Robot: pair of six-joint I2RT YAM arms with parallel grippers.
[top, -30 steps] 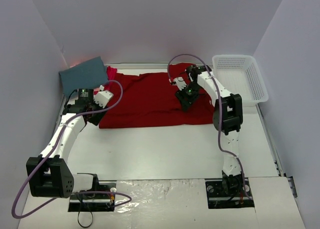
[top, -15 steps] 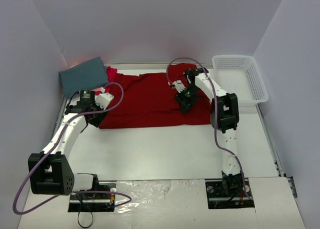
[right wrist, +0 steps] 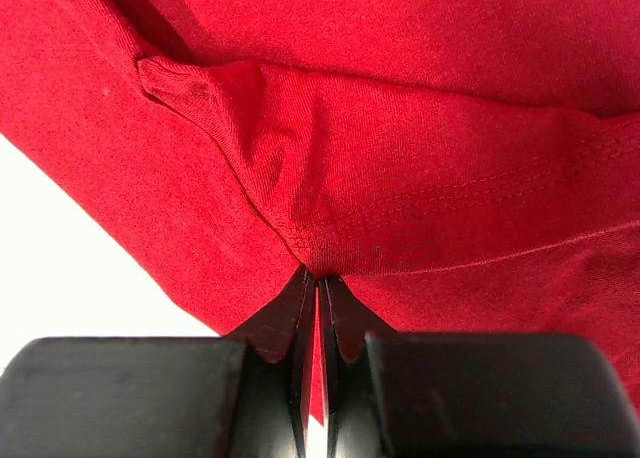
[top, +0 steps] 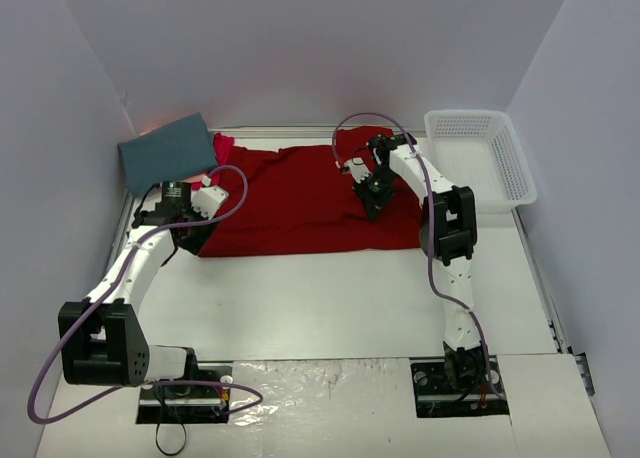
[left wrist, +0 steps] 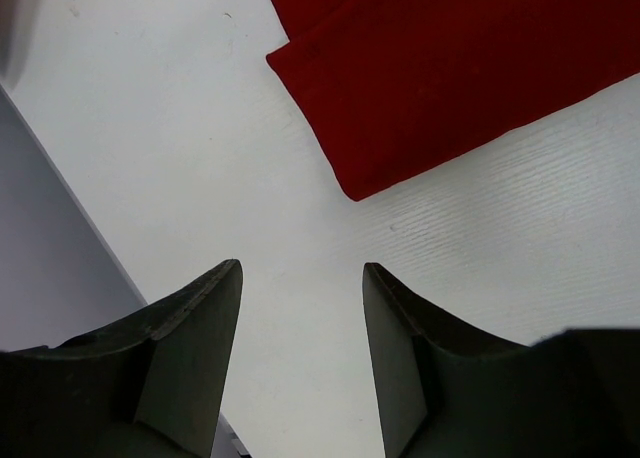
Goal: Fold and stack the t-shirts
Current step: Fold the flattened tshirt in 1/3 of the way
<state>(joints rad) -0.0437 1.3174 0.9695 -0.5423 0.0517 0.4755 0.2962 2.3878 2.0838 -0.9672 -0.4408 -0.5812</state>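
At far left we see the slate-teal t-shirt (top: 165, 150), a smooth folded rectangle. Our left tool (left wrist: 300, 278) hangs with dark wedge-shaped jaws parted over the white table (left wrist: 150, 128), near a rounded corner of the deep red t-shirt (top: 290, 203), which is spread flat mid-table. Our right tool (right wrist: 317, 278) pinches a puckered fold of its fine knit beside a stitched hem. At far right stands a white mesh basket (top: 500, 163).

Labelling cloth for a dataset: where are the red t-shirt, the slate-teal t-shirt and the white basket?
red t-shirt (top: 300, 203), top view, middle of its spread body.
slate-teal t-shirt (top: 168, 150), top view, its centre.
white basket (top: 475, 163), top view, bare mesh floor.
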